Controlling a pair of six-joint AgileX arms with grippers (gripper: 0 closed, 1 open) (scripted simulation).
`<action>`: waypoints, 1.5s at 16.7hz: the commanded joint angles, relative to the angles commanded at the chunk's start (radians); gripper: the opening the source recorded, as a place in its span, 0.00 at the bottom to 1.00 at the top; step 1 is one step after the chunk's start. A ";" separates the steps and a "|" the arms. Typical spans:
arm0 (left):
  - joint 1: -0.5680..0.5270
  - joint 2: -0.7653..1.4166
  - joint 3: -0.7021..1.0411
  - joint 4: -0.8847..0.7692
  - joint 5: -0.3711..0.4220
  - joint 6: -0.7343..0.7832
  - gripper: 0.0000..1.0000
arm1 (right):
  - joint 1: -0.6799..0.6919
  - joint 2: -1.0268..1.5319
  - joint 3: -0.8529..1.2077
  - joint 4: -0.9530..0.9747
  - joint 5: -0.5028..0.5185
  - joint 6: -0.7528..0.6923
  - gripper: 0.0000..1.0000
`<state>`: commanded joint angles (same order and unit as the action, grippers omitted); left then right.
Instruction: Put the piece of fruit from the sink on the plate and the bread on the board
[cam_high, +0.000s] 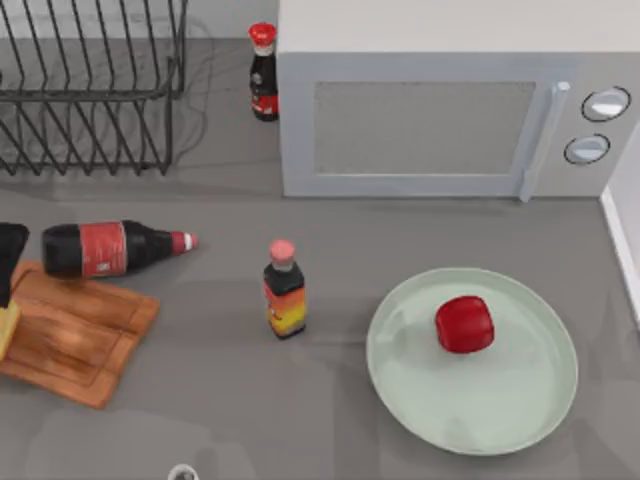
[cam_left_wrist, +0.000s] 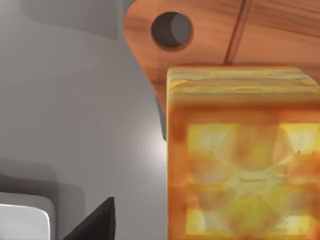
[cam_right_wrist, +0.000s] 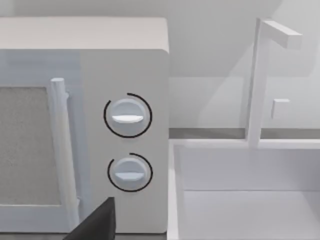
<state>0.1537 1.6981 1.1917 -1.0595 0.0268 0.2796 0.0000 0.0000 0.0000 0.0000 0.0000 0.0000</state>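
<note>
the microwave (cam_high: 440, 110) is the biggest thing, at the back right of the table (cam_high: 330, 410); the right wrist view adds its two dials (cam_right_wrist: 128, 116), door handle, and just beside it the white sink (cam_right_wrist: 245, 200) with a tap. a wire dish rack (cam_high: 90, 90) fills the back left. the pale green plate (cam_high: 500, 410) lies front right, near the table's right edge, with open grey table between it and the board. the wooden board (cam_high: 80, 340) sits at the left edge, its grain and grooved border plain; the left wrist view shows its hanging hole (cam_left_wrist: 171, 29). a dark bottle (cam_high: 105, 248) lies on its side touching the board's far corner; a small sauce bottle (cam_high: 285, 290) stands mid-table, another (cam_high: 263, 85) beside the microwave.

the bread (cam_left_wrist: 242, 160) shows close in the left wrist view, toasted golden, over the board's corner; from above it is a yellow sliver at the left edge. i cannot tell either gripper's grip or opening.

the glossy red fruit (cam_high: 464, 324) rests on the plate, off centre.
</note>
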 joint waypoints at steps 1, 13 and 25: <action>0.000 0.000 0.000 0.000 0.000 0.000 1.00 | 0.000 0.000 0.000 0.000 0.000 0.000 1.00; -0.004 0.109 -0.171 0.280 0.000 -0.002 1.00 | 0.000 0.000 0.000 0.000 0.000 0.000 1.00; -0.004 0.109 -0.171 0.280 0.000 -0.002 0.32 | 0.000 0.000 0.000 0.000 0.000 0.000 1.00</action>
<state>0.1497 1.8070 1.0211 -0.7799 0.0271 0.2773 0.0000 0.0000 0.0000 0.0000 0.0000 0.0000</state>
